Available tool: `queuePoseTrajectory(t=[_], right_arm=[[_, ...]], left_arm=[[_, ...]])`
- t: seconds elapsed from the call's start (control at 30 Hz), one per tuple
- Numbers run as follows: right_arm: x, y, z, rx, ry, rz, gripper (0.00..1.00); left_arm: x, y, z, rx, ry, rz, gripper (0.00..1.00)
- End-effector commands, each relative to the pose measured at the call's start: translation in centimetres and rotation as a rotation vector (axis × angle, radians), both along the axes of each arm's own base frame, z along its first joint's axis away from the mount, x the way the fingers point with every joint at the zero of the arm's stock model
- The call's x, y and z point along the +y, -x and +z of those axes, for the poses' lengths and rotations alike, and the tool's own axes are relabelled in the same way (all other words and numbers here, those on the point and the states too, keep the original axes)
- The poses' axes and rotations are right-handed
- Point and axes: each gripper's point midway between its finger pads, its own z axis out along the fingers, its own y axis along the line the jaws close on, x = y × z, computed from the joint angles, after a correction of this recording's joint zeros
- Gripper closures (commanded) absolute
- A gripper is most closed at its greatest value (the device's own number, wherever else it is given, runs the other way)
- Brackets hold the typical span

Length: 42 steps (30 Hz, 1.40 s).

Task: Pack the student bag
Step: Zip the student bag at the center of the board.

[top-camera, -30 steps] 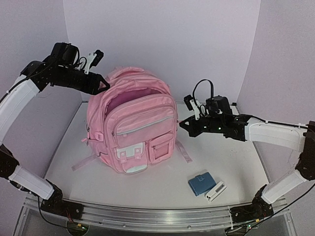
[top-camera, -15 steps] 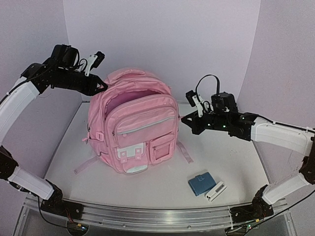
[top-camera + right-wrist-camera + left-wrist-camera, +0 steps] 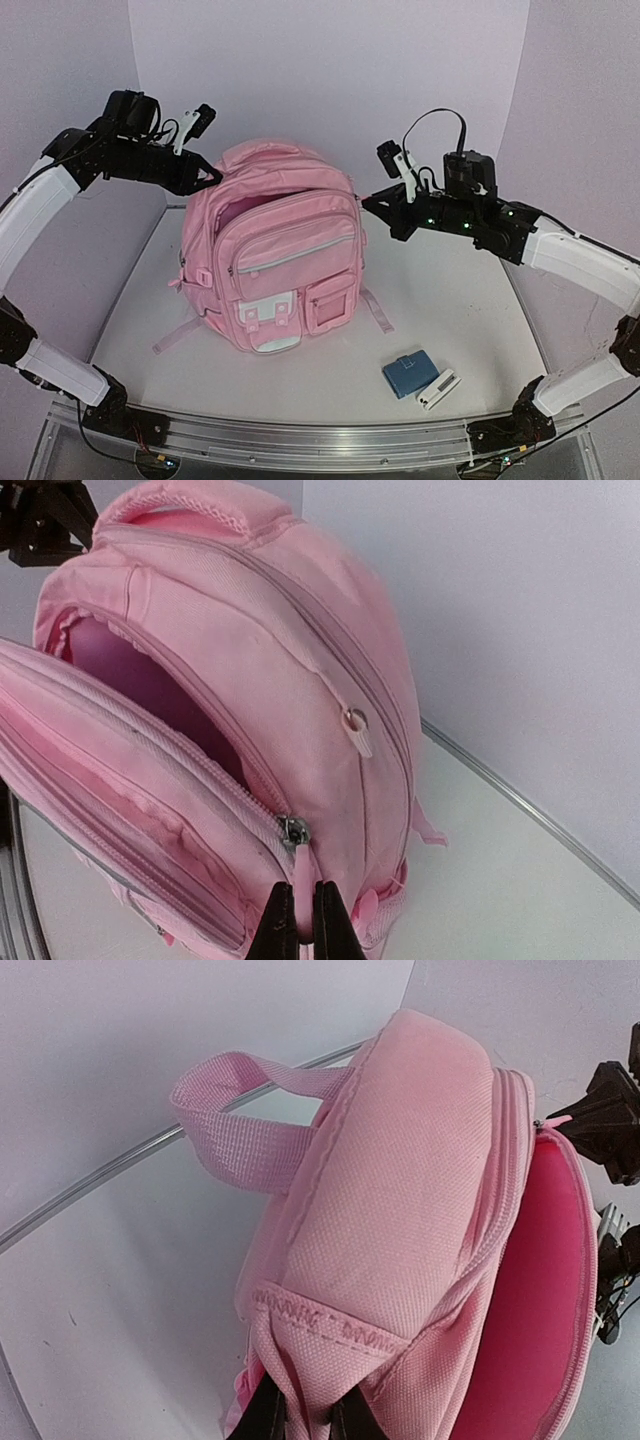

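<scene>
The student bag point(image 3: 270, 260) is standing left of centre on the worktop point(image 3: 450, 310), and the right claw point(image 3: 303, 898) is pinching its zip pull point(image 3: 300, 865) on the side facing the right edge, the zip track point(image 3: 215, 775) arching up-left toward the left claw point(image 3: 305, 1412), which is pinching the top seam.

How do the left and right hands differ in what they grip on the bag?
The left hand pinches plain fabric at the bag's upper left, near the handle. The right hand pinches a zip pull on the bag's right side, beside the open pocket. Both hands are shut on the bag.
</scene>
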Motion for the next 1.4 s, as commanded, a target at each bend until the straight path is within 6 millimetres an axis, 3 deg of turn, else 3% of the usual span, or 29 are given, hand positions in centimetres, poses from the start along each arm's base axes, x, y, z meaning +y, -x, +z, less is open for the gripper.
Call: queuePoseTrajectory(t=[0.0,0.53,0.8,0.83,0.93,1.23,1.37], right_arm=[[1.4,2.0,10.7,-0.231,-0.183,0.085,1.00],[9.1,4.5,9.9,-0.261,-0.132,0.197,1.00],[9.0,3.5,10.5,-0.247,-0.184,0.111,0.98],[8.7,3.5,10.5,-0.240,-0.195,0.098,0.94],[7.5,2.6,10.0,-0.166,-0.243,0.009,0.48],[2.4,2.1,7.1,0.130,-0.500,-0.243,0.22],[0.7,1.3,5.3,0.272,-0.583,-0.329,0.19]], left_arm=[[-0.6,0.5,2.9,-0.065,0.053,-0.044,0.97],[-1.4,-0.1,3.0,-0.055,0.072,-0.063,0.98],[0.3,-0.2,3.4,-0.103,0.033,0.015,0.98],[0.6,-0.1,3.6,-0.113,0.030,0.022,0.98],[1.1,0.5,3.9,-0.124,0.027,0.028,0.95],[1.2,0.7,2.7,-0.095,0.014,0.034,0.93],[1.2,0.6,2.6,-0.093,0.015,0.035,0.93]])
